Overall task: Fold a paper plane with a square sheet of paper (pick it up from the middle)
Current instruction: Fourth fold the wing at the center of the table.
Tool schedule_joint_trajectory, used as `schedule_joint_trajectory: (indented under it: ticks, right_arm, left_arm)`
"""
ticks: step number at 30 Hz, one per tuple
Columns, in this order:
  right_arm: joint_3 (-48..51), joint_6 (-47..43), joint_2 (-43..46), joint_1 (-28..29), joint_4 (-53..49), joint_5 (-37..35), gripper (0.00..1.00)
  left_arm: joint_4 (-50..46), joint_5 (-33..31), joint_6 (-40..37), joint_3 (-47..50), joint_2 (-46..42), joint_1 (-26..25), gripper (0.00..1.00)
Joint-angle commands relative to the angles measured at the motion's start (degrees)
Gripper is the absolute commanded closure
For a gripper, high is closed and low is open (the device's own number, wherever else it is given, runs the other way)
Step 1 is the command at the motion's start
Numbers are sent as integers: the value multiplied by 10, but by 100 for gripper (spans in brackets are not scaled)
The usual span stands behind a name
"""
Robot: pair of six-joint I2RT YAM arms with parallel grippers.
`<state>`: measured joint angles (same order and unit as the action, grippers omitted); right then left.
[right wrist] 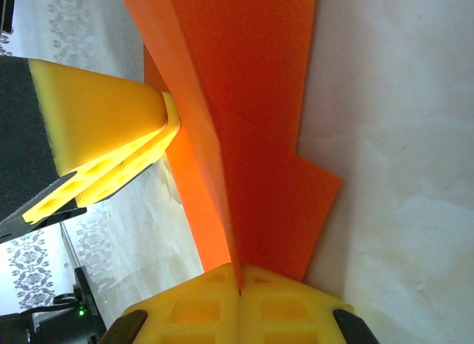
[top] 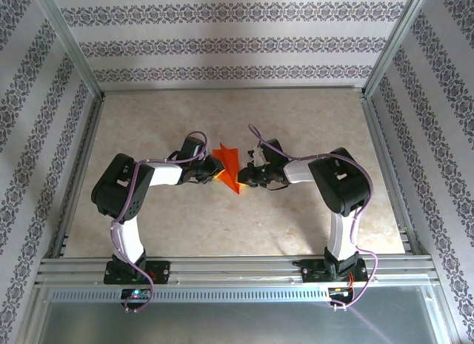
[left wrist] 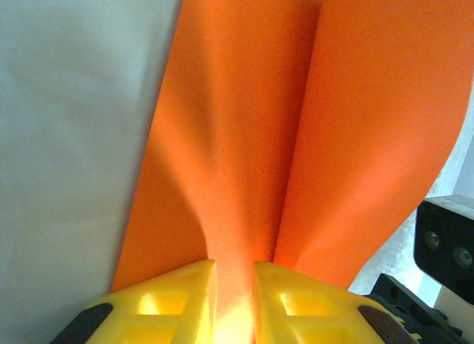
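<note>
The square sheet of paper (top: pixel 226 168) is bright orange-red and folded into a narrow paper plane shape with a central ridge and flat wings, held above the table's middle. My left gripper (top: pixel 211 170) rests part open against it from the left. In the left wrist view the paper (left wrist: pixel 244 136) runs down into the narrow gap of the left gripper (left wrist: pixel 235 299). My right gripper (top: pixel 244 175) grips it from the right. In the right wrist view the right gripper (right wrist: pixel 239 292) is shut on the paper's (right wrist: pixel 259 99) ridge, and the left gripper's yellow fingers (right wrist: pixel 111 114) touch the paper's left side.
The beige tabletop (top: pixel 222 225) is bare around the arms. Aluminium frame rails (top: pixel 222 270) run along the near edge and both sides, with patterned walls behind. Part of the black right gripper body (left wrist: pixel 444 240) shows at the edge of the left wrist view.
</note>
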<state>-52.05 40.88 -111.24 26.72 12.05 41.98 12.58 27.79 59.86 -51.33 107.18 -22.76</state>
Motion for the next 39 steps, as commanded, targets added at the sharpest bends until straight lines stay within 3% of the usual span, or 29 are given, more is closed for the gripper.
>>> schedule_joint_trajectory:
  ticks: [1,14,26,34,39]
  right_arm:
    - [-12,6,15,-5,-26,-3,95]
    - [-42,-25,2,10,-63,2,90]
    - [-71,-104,18,38,-164,-118,82]
    - [-83,-115,12,46,-165,-106,92]
    - [-77,-106,10,39,-130,-59,96]
  left_arm:
    - [-16,-5,9,13,-6,3,79]
    - [-13,-9,18,25,-18,3,80]
    - [-15,-6,24,27,-17,3,80]
    - [-13,-5,27,31,-18,3,81]
    - [-14,-5,28,32,-21,3,81]
